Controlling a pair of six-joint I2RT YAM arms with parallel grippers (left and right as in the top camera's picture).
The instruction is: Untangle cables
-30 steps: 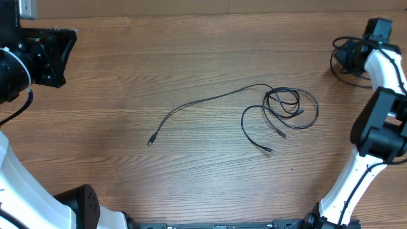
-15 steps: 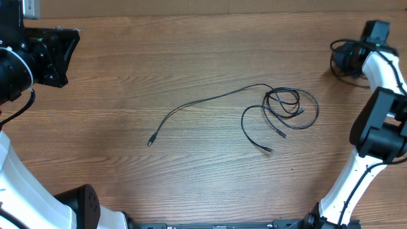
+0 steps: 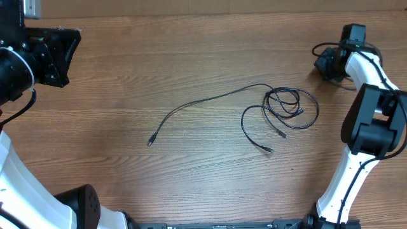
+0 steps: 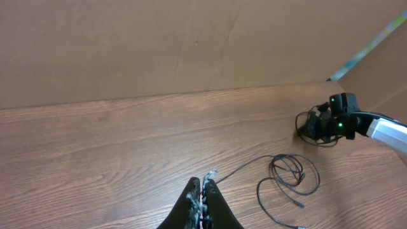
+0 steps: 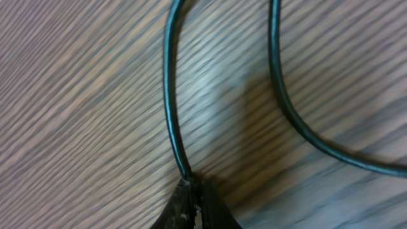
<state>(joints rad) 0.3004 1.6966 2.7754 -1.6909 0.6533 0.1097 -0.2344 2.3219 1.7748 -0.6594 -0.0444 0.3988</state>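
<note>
Robot lab workstation, wood-grain table (image 3: pixel 127 63), plain brown backboard (image 4: pixel 159 44), white robot arm (image 3: pixel 346 178) at edge

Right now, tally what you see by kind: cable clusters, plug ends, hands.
Cable clusters: 2, the central tangle and a loop at the right hand
Plug ends on the tangle: 4
Hands: 2, counting the left hand
Total: 8

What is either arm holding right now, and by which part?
The right gripper has its jaws shut on a black cord that ends between them; which part of the cord cannot be told. The left gripper holds nothing.
</note>
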